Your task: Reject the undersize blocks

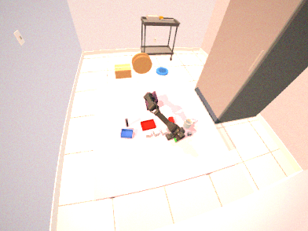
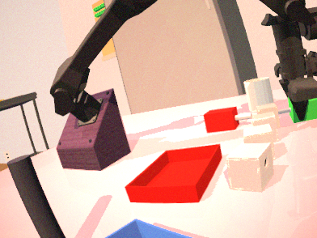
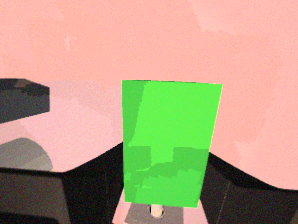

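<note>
Several pale steel blocks [image 1: 155,134] [image 2: 248,167] stand in a row on the bench [image 1: 157,169] [image 2: 162,216], beside the red tray [image 1: 148,125] [image 2: 178,174]. The nearest block in the exterior view is upright, with a small dark hole in one side; those behind it overlap too much to count surely.

The tool [image 1: 175,137] [image 2: 301,108] [image 3: 160,143] is clamped on the green handle of the gauge [image 1: 175,140] [image 2: 310,110] [image 3: 170,120], one dark finger on either side of it. The gauge is at the far end of the row, its thin grey pin pointing toward the blocks. The wrist view shows a pale round tip below the handle, over a grey face; whether it is in a hole, I cannot tell.

A red handle [image 1: 170,119] [image 2: 221,120] with a pale pin lies behind the row, near a pale mug [image 1: 188,123] [image 2: 259,94]. The arm reaches over from its purple wedge-shaped stand [image 2: 95,147]. A blue tray [image 1: 126,133] [image 2: 137,231] and a dark upright post [image 1: 126,122] [image 2: 34,196] are on the red tray's other side.
</note>
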Available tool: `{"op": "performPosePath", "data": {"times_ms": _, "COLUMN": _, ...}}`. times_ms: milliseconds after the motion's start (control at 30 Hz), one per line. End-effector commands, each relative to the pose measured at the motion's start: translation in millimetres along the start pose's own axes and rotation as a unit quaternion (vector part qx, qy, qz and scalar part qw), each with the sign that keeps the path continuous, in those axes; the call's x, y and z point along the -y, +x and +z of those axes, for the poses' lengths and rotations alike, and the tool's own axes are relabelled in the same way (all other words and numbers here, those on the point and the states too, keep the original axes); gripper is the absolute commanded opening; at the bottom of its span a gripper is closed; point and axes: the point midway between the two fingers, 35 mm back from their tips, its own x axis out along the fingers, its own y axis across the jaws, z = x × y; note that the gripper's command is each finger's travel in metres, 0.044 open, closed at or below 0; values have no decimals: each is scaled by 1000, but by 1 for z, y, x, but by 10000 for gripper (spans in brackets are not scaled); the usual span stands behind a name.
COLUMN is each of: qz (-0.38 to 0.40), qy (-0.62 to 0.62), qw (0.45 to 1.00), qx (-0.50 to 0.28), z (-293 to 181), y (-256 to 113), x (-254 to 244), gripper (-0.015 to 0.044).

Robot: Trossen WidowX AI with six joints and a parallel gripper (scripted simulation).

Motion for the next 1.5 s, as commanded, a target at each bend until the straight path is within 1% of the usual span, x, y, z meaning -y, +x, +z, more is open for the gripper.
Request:
{"op": "performPosePath", "data": {"times_ms": 0, "qz": 1, "qy": -3, "qw": 1000, "qx": 3, "z": 3, "y": -2, "x": -1, "gripper": 0}}
{"op": "performPosePath", "data": {"times_ms": 1467, "qz": 1, "qy": -3, "qw": 1000, "qx": 4, "z": 19, "y": -3, "x": -1, "gripper": 0}}
